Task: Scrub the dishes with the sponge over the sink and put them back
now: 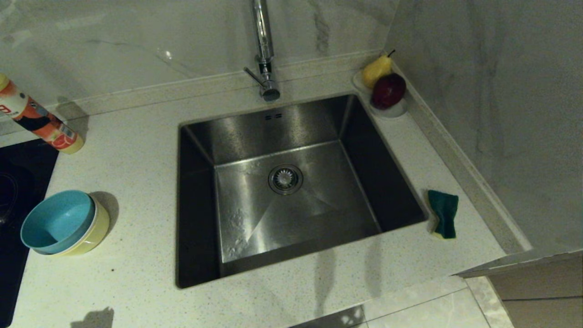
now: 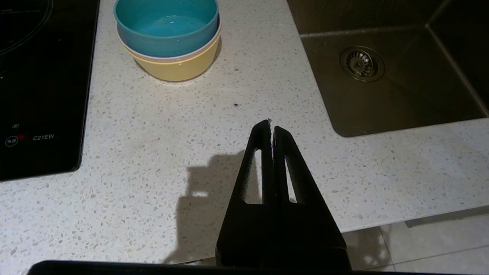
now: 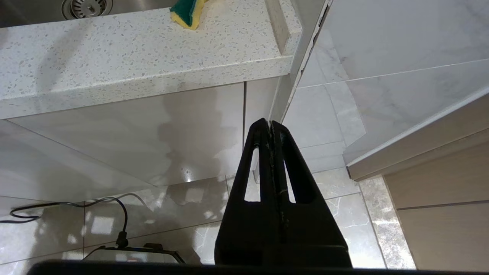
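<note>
Three bowls sit nested on the counter left of the sink: light blue bowl (image 1: pixel 59 221) (image 2: pixel 167 26) on top, a pale rim (image 2: pixel 168 58) under it, yellow bowl (image 1: pixel 93 232) (image 2: pixel 175 68) at the bottom. The steel sink (image 1: pixel 291 150) (image 2: pixel 401 91) lies in the middle with its drain (image 1: pixel 285 179). The sponge (image 1: pixel 444 213) (image 3: pixel 188 11), green face up, lies on the counter right of the sink. My left gripper (image 2: pixel 271 125) hangs shut and empty above the counter's front, short of the bowls. My right gripper (image 3: pixel 270 124) is shut and empty, below the counter edge. Neither shows in the head view.
A tap (image 1: pixel 264 50) rises behind the sink. A white dish (image 1: pixel 391 109) with a pear (image 1: pixel 377 70) and a dark red fruit (image 1: pixel 388 90) sits in the back right corner. An orange bottle (image 1: pixel 38 120) stands at the left, beside a black hob (image 1: pixel 13 182) (image 2: pixel 42 84). A wall closes the right side.
</note>
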